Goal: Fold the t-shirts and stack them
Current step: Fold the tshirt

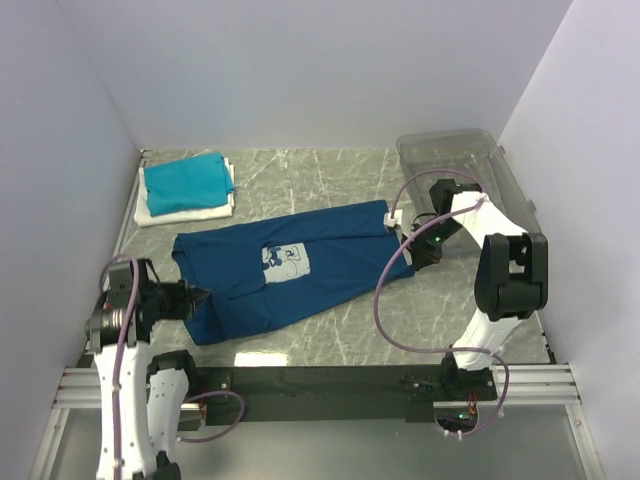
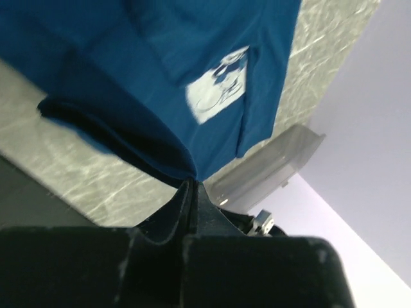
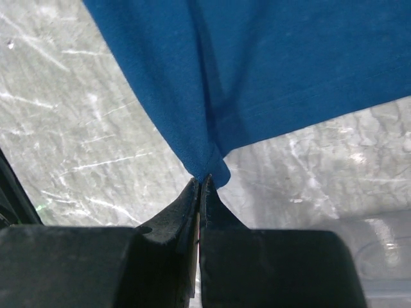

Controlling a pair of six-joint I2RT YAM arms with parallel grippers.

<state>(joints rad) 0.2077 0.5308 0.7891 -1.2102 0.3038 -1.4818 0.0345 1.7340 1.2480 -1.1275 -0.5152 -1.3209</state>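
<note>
Two stacked, teal tee (image 1: 185, 183) on white tee (image 1: 190, 211); navy tee (image 1: 290, 270) partly folded on counter (image 1: 330, 180), ends clamped in left pincer (image 1: 202, 297) and right pincer (image 1: 402, 233)

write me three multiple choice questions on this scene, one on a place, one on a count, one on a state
1. Where does the teal t-shirt lie?
A. on the white t-shirt, in the far left corner
B. alone in the near right corner
C. draped over an arm

2. How many t-shirts are in view?
A. two
B. three
C. five

3. What state are the left fingers and right fingers in?
A. both open, holding nothing
B. both shut on the navy t-shirt, at opposite ends
C. both shut on the teal one

Answers:
1 A, the teal one sits stacked on the white one.
2 B, one navy, one teal, one white.
3 B, each wrist view shows navy cloth pinched at the closed tips.
</note>
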